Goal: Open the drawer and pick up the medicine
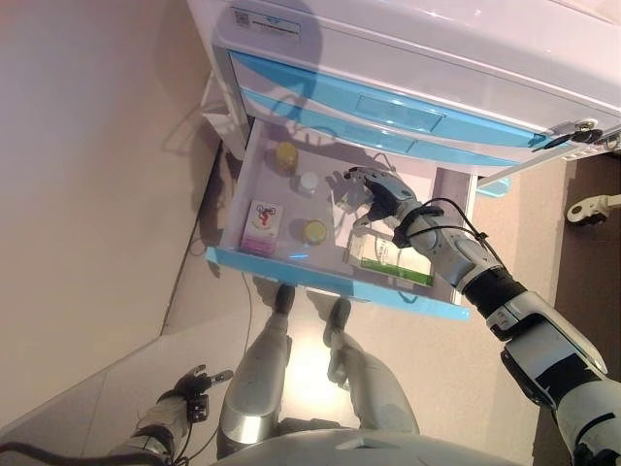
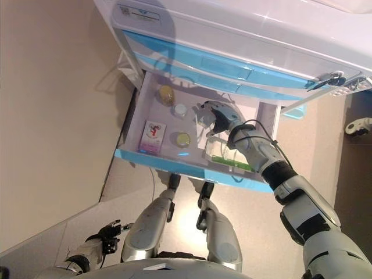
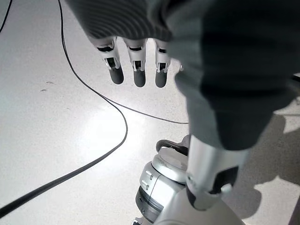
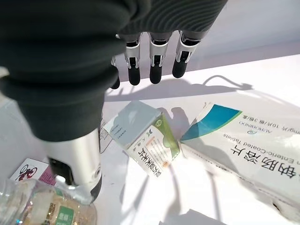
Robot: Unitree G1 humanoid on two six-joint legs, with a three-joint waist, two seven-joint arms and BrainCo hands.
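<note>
Right hand (image 1: pixel 376 197) partly masking boxes (image 4: pixel 143 136)

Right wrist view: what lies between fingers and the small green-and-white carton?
Right wrist view: only bare white drawer floor between right hand and small green-and-white carton.

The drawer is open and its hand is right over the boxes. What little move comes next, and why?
Probably lower the right hand and curl its fingers around the small green-and-white box. The hand is open, holds nothing, and that box lies just below it in the open drawer.
</note>
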